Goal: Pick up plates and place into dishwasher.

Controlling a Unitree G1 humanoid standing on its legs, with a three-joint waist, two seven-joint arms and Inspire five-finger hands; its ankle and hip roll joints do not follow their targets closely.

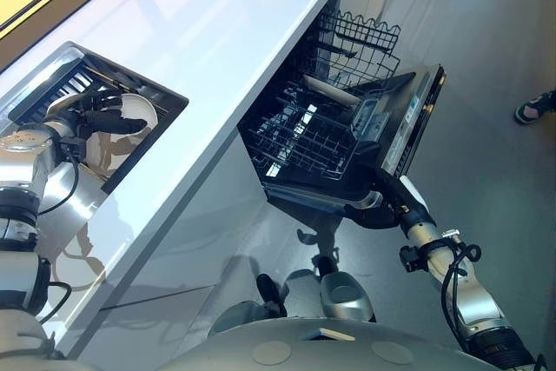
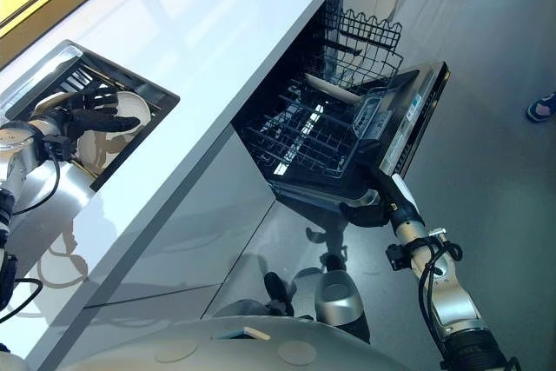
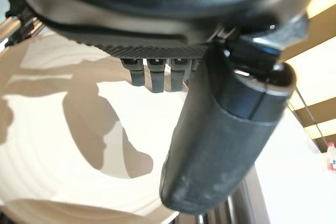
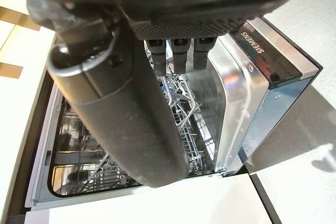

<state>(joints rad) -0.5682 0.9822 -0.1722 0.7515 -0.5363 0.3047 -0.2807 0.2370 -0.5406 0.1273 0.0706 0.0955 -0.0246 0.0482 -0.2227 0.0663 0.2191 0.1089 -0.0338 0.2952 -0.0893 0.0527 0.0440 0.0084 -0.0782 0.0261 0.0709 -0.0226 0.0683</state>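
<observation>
The left hand (image 1: 102,119) reaches with straight, released fingers over the white plates (image 1: 130,123) in the sink (image 1: 165,93) at the left, so the pick-up step is starting, and next it must pinch one rim, while the right hand (image 4: 126,103), also released, waits near the open dishwasher (image 1: 408,119).

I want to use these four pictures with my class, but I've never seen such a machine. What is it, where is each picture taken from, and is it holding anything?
It is a humanoid robot loading a dishwasher. Two pictures come from cameras in its head, looking down; the other two sit on its wrists. The left hand reaches over a pale plate in the sink, fingers straight, gripping nothing. The right hand is at the open dishwasher door; its grip is unclear. Another plate already lies in the rack.
</observation>
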